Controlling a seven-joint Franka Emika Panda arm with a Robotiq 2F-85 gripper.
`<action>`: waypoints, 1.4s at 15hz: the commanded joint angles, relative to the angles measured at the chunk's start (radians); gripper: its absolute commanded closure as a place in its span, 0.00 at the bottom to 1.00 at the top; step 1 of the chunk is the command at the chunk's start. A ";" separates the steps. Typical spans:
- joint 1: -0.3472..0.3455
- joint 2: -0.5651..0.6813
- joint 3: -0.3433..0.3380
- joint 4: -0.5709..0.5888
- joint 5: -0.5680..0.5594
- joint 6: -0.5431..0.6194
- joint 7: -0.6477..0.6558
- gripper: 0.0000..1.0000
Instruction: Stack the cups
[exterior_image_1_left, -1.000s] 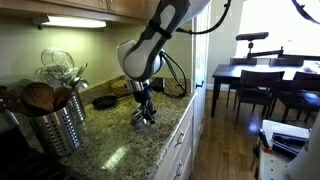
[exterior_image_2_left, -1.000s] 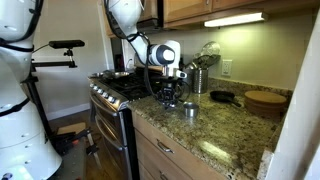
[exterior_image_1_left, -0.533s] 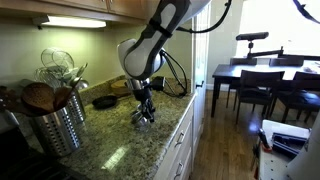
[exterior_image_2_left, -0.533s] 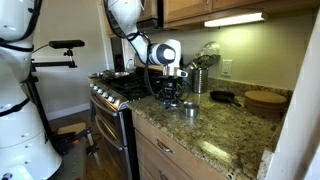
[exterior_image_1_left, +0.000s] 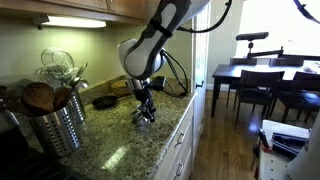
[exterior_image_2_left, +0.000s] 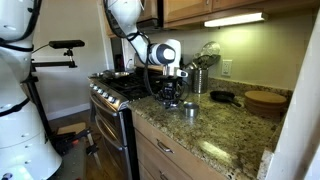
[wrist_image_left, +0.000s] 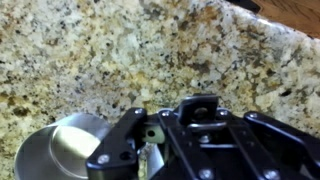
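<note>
A small shiny silver cup (wrist_image_left: 62, 150) lies on the granite counter at the wrist view's lower left, its flat handle running toward my fingers. My gripper (wrist_image_left: 150, 150) is down at the counter, and its fingers look shut on that handle; a strip of bright metal shows between them. In an exterior view the cup (exterior_image_2_left: 189, 109) sits just beside my gripper (exterior_image_2_left: 171, 101). In an exterior view my gripper (exterior_image_1_left: 146, 113) touches down near the counter's front edge. No other cups can be made out.
A ribbed steel utensil holder (exterior_image_1_left: 60, 125) (exterior_image_2_left: 200, 76) and a small black pan (exterior_image_1_left: 104, 101) (exterior_image_2_left: 222, 97) stand on the counter (exterior_image_1_left: 120, 150). A round wooden board (exterior_image_2_left: 266, 100) lies further along. A stove (exterior_image_2_left: 118, 88) adjoins the counter.
</note>
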 joint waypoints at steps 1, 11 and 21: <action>0.002 -0.079 -0.018 -0.064 -0.004 0.028 0.030 0.93; 0.001 -0.094 -0.030 -0.076 0.001 0.027 0.043 0.93; -0.005 -0.132 -0.060 -0.086 -0.012 0.031 0.075 0.93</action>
